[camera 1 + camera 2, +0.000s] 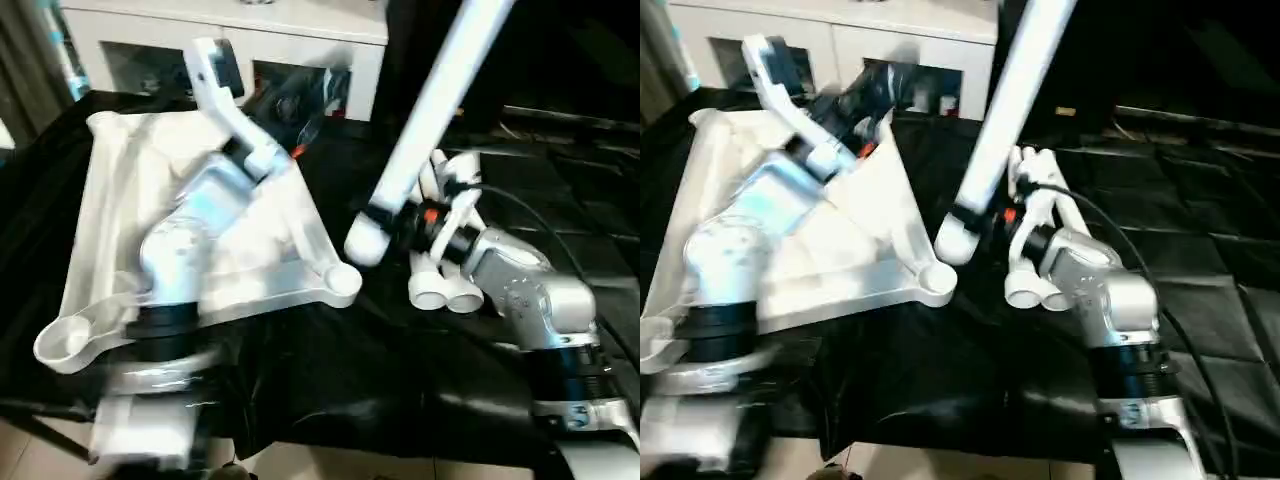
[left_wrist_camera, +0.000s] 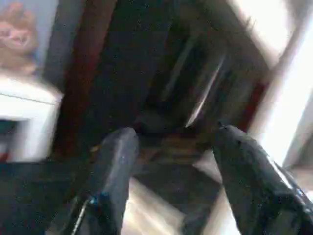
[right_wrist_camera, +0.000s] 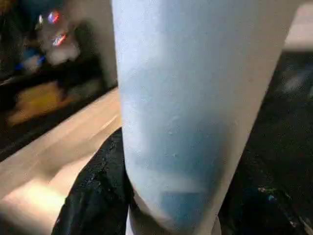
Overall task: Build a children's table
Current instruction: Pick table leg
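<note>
Hidden or unclear: left arm blurred in both eye views; left gripper [image 1: 213, 62] raised above the far edge of the table top, fingertips blurred but in sight beyond its own white housing there.
Left gripper state: black fingers [image 2: 115, 166] spread well apart in the left wrist view, nothing between them.
Right gripper [image 1: 392, 225]: black fingers closed around a white tube leg [image 1: 430, 110] near its lower rounded end; leg tilted, rising up and away, upper end cut off by the picture's edge.
Right wrist view: leg [image 3: 195, 107] close against the lens, a dark finger [image 3: 98, 196] on either side; background too blurred to read.
Table top [image 1: 110, 230]: white, upside down, ribs and round corner sockets facing up, lying on the left part of the black cloth, partly covered by the left forearm.
Other legs [image 1: 440, 285]: white tubes lying together just beside the right wrist, open ends toward the camera; count hard to make out.
Surface: black quilted cloth [image 1: 400, 390] over the work area, pale floor at the near edge.
Room: white cabinet [image 1: 300, 40] with glass doors behind the table top; dark clutter beyond.
</note>
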